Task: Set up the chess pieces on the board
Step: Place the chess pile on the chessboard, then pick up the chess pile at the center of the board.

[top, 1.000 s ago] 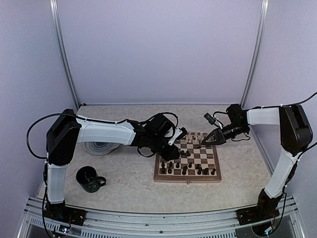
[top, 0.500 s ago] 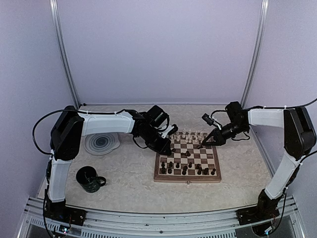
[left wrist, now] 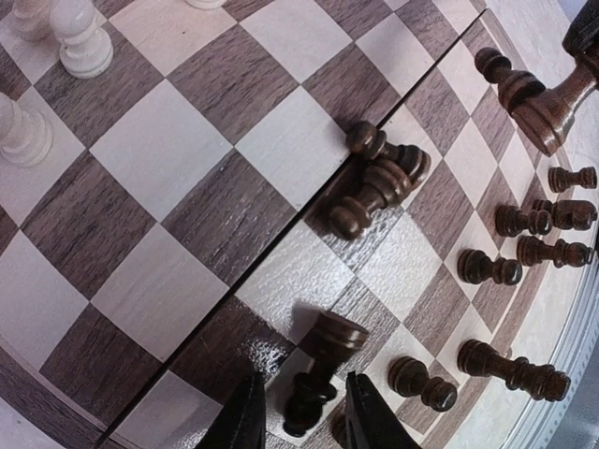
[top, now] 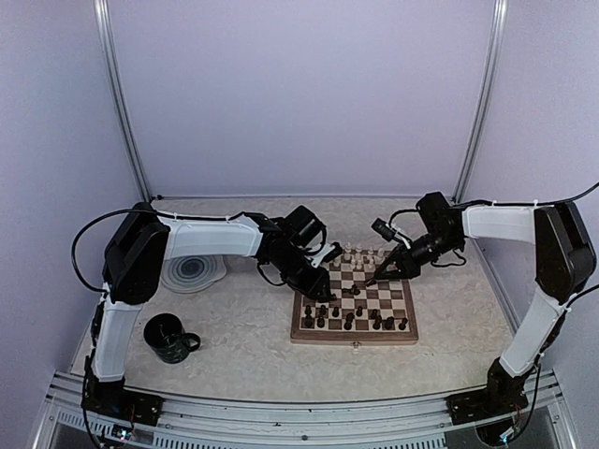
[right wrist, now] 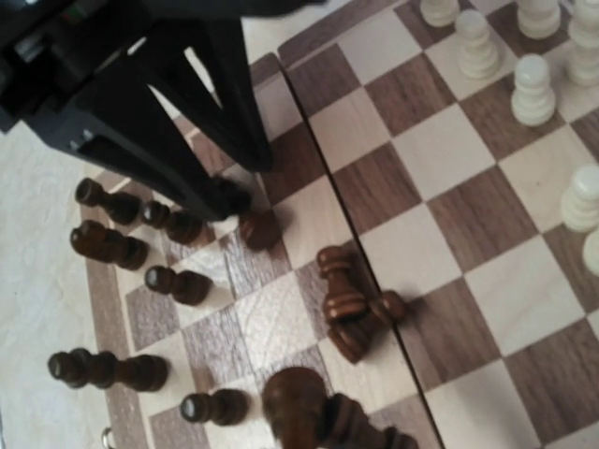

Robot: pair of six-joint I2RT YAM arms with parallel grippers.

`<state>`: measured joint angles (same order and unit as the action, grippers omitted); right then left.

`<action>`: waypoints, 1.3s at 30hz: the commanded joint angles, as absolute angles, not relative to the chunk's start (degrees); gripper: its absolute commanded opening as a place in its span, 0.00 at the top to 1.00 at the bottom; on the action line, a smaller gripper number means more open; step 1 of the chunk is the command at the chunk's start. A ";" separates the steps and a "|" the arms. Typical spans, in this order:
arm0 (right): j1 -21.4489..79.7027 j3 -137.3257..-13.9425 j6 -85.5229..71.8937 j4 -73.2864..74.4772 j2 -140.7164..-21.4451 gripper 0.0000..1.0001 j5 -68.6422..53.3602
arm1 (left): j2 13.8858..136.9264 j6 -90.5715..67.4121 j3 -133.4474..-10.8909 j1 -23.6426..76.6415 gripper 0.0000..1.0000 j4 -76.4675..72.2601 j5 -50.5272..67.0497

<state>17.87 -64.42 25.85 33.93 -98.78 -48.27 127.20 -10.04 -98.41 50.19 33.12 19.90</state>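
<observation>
Walnut-brown and cream checks, glossy and grain-streaked, cover the hinged chessboard beneath me. My left gripper has its black fingers spread either side of a dark turned piece on the board. My right gripper pinches a brown pawn-shaped piece, tilted above the squares. Between us, toppled dark pieces lie heaped on the centre seam, with cream pieces beyond. A dark green mug and a grey swirl plate sit off to my left.

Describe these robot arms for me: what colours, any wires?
The left arm and right arm have white shells and bulky black joints, with thin black cables looping alongside. The left gripper and right gripper are black, each with two slim tapering fingers. I can read no markings.
</observation>
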 commanded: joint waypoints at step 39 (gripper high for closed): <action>19.84 -76.90 17.18 35.10 -96.23 0.97 -73.08 | 114.18 -8.98 -80.31 55.92 0.50 -20.48 7.75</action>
